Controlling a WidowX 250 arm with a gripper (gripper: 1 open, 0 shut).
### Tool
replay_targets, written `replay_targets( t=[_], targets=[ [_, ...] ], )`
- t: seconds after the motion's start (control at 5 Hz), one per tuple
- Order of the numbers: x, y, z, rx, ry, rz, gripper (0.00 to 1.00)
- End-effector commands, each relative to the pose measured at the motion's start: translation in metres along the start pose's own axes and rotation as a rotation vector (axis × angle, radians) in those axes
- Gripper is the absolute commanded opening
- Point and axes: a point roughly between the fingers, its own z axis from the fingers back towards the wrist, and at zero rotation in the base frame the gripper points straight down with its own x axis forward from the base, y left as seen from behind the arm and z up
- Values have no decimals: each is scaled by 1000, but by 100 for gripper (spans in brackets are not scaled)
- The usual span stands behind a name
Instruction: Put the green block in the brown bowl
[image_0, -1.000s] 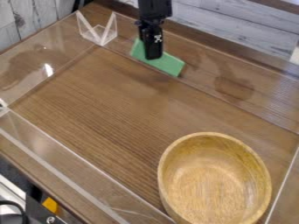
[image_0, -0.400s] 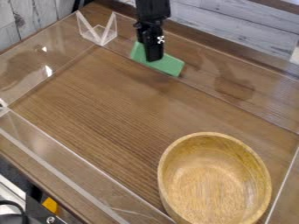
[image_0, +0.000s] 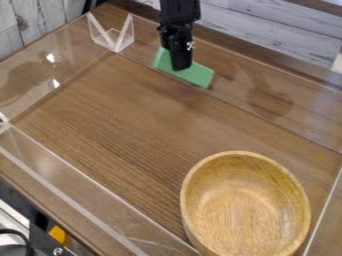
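The green block (image_0: 197, 75) lies flat on the wooden tabletop at the far middle. My black gripper (image_0: 175, 62) points down onto the block's left part, its fingers together and closed on the block. The gripper's body hides the far, middle-left part of the block. The brown bowl (image_0: 249, 156) stands upright with nothing in it at the near right, well apart from the block and the gripper.
A clear plastic wall (image_0: 54, 60) borders the table (image_0: 120, 130) on the left and near sides. A small clear folded stand (image_0: 110, 32) sits at the far left, close to the gripper. Pale planks (image_0: 281, 30) run behind the table.
The gripper has rolled slightly about its own axis, still down on the block. The bowl has not moved.
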Motion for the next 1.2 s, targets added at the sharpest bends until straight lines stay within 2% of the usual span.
replay_targets(
  t=[0.0,0.4,0.8,1.0],
  targets=[
    [10,4,16,83,-59,-14,0],
    [-4,26,20,98,-60,19,0],
    [-6,43,1,117,-66,63,0],
    [-2,46,-1,125,-63,62,0]
  ],
)
